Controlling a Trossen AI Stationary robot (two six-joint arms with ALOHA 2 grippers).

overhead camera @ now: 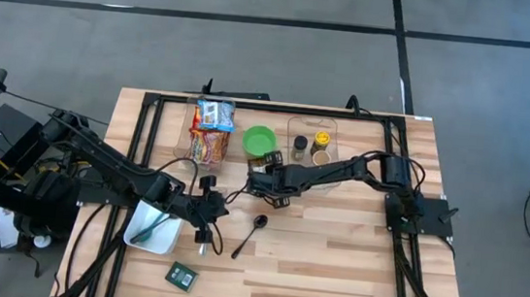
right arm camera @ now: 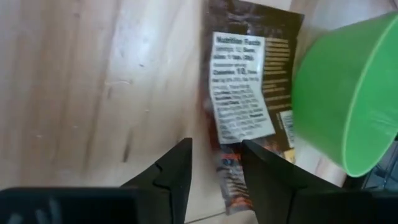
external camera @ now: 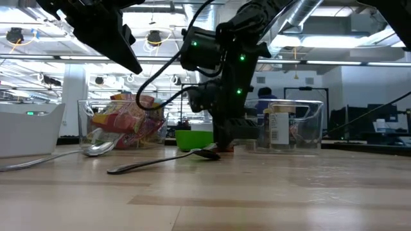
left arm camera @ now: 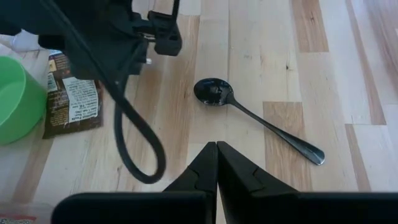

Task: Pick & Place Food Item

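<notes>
A dark brown food packet (right arm camera: 245,81) with a white nutrition label lies flat on the wooden table, right beside a green bowl (right arm camera: 348,93). My right gripper (right arm camera: 216,144) slants down over the packet's near end. It is open, with one finger over the bare wood and the other over the packet. In the low view its fingertips (external camera: 221,146) stand close to the table. My left gripper (left arm camera: 216,149) is shut and holds nothing. It hovers over bare wood short of a black spoon (left arm camera: 249,115), near the table's middle (overhead camera: 208,209). My right gripper straddles the packet's long edge (right arm camera: 214,134) near its near end, coming from above on a slant. Whether a fingertip touches the packet, I cannot tell. The packet lies flat on the table.
At the far edge stand a clear bin with snack packets (overhead camera: 210,129) and a clear bin with jars (overhead camera: 311,143). A white bin (overhead camera: 152,225) sits at the left and a green packet (overhead camera: 181,276) near the front edge. A silver spoon (external camera: 83,151) also lies on the table.
</notes>
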